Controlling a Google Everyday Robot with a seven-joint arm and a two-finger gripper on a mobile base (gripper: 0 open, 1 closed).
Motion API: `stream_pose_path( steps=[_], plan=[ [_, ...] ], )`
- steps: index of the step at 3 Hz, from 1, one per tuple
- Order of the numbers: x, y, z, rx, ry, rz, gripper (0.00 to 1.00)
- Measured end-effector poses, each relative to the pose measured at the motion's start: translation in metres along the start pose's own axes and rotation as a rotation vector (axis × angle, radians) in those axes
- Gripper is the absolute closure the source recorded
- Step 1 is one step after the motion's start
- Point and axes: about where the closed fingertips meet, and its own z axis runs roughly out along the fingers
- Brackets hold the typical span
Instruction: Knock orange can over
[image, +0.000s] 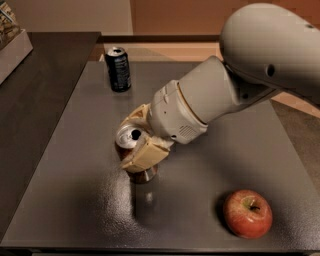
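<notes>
The orange can is near the middle of the dark grey table. It is tilted, with its silver top leaning left and its base just off the surface. My gripper is around it. One tan finger lies across the can's front and the other is behind it. The jaws are closed on the can's body. My white arm reaches in from the upper right.
A dark blue-black can stands upright at the back of the table. A red apple lies at the front right. A white box sits on the dark counter at far left. The table's front edge is close below.
</notes>
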Motion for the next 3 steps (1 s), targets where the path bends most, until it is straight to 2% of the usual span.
stream_pose_path(
  steps=[1,2,3],
  plan=[
    [-0.013,-0.007,-0.017,0.033,0.070,-0.041,1.00],
    [-0.018,-0.014,-0.025,0.062,0.205,-0.111,1.00],
    [-0.015,-0.017,-0.025,0.087,0.370,-0.188,1.00]
  ],
)
